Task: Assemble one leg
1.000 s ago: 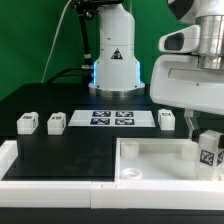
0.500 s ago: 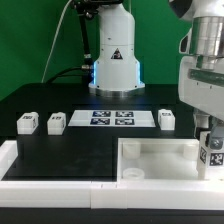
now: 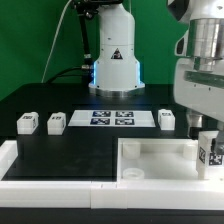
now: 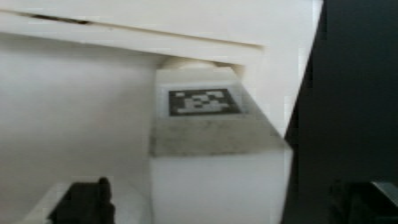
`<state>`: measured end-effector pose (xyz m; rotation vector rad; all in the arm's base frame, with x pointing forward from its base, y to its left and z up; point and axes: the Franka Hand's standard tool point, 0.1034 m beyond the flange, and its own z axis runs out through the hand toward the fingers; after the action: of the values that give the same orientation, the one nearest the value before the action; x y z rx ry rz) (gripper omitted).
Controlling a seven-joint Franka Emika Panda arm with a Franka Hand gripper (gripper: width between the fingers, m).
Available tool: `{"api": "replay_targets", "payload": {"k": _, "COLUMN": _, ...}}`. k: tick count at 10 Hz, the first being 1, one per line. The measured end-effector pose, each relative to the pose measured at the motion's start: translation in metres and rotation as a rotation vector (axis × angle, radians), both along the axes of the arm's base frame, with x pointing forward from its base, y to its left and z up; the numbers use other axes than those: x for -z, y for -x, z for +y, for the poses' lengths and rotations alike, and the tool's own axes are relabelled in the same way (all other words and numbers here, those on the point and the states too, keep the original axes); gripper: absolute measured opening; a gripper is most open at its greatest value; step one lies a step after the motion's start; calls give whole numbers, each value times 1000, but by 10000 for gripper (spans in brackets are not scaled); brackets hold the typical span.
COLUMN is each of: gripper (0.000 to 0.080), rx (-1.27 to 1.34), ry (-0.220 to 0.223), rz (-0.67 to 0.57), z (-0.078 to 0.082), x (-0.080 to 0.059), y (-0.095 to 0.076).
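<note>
My gripper (image 3: 209,140) is at the exterior view's right, open around a small white leg (image 3: 211,152) with a black-and-white tag. The leg is upright over the right corner of the large white tabletop (image 3: 150,165). I cannot tell whether the leg touches the tabletop. In the wrist view the leg (image 4: 210,120) runs down between the two dark fingers (image 4: 82,202) of my gripper (image 4: 222,208), with the tabletop (image 4: 71,110) behind it. Three more legs (image 3: 27,122) (image 3: 56,122) (image 3: 166,119) lie on the black table.
The marker board (image 3: 112,119) lies at the back centre, in front of the arm's base (image 3: 113,60). A white wall (image 3: 10,158) borders the table at the front left. Black table (image 3: 70,155) shows between the loose legs and the tabletop.
My gripper has turned and opened around the leg over the tabletop's right corner. In the last half second it has hardly moved.
</note>
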<state>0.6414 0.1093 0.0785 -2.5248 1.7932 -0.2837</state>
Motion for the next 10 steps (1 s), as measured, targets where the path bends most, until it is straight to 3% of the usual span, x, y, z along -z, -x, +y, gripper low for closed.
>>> {"api": "replay_targets", "payload": {"k": 10, "gripper": 649, "rx": -1146, "ry": 195, "rz": 86, "z": 11, "x": 3, "y": 4}}
